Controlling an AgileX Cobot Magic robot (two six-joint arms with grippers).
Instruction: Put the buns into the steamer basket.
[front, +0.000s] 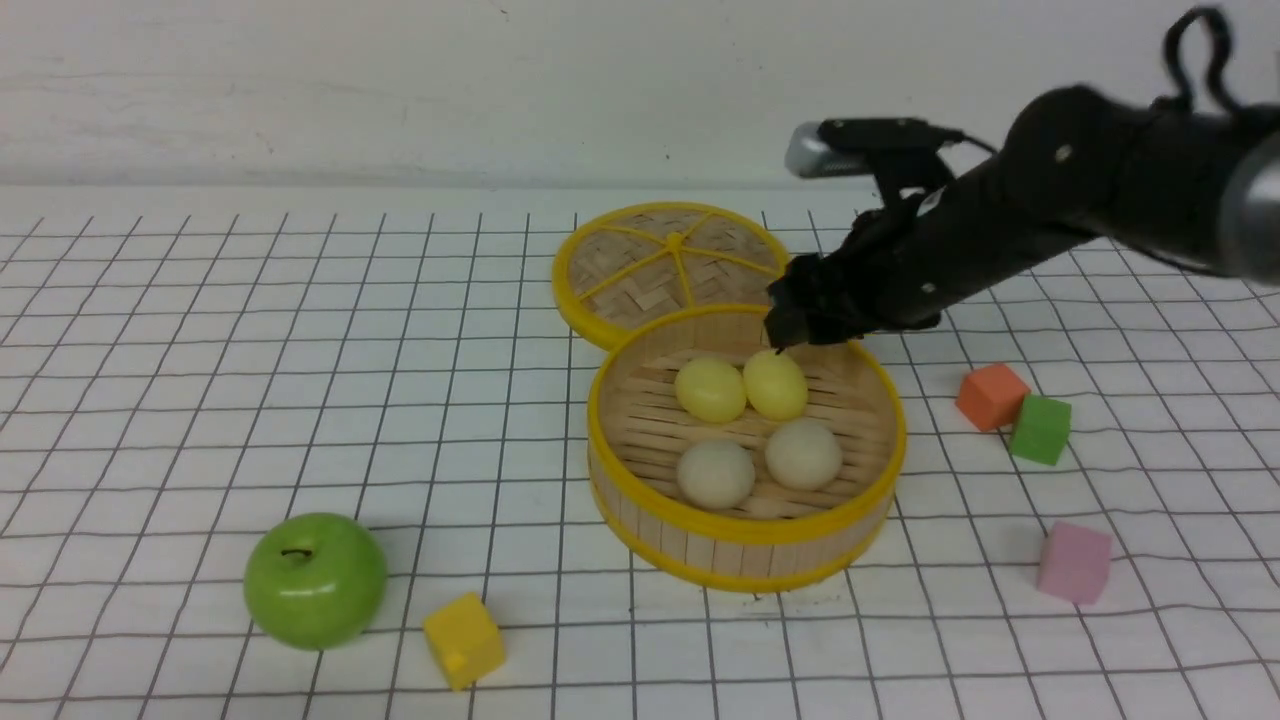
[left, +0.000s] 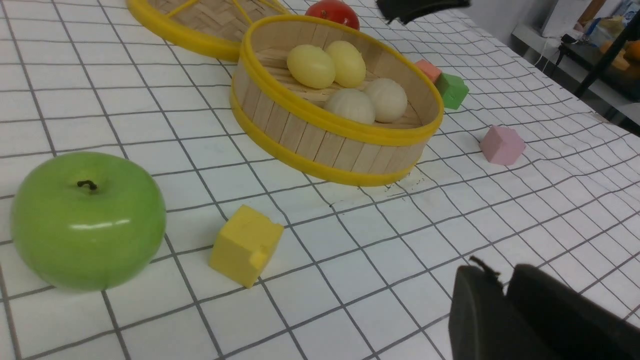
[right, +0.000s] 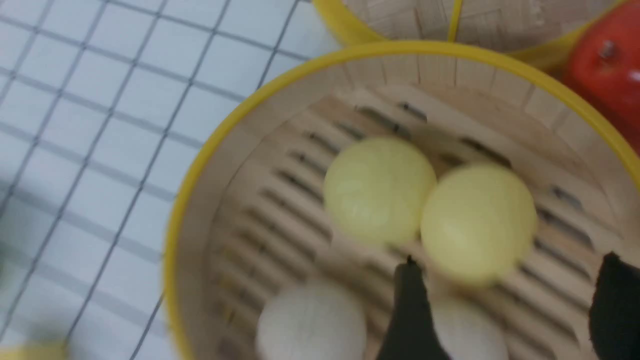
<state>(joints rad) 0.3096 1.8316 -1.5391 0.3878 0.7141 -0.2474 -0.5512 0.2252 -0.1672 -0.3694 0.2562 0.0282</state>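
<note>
1. The basket (front: 740, 553): pale bare wood slats, with smooth yellow rims that look like plastic.
2. The buns (front: 711, 389): smooth and matt.
3. The lid (front: 640, 265): woven bamboo strips.
4. The apple (front: 315, 580): glossy and smooth.
5. The cubes (front: 463, 640): matt, foam-like.
6. The table cover (front: 200, 400): matt, slightly wrinkled cloth.

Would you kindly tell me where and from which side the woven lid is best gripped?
Probably pinch the lid by its yellow rim at the far left, from above: it lies flat, and the steamer basket crowds its near side.
</note>
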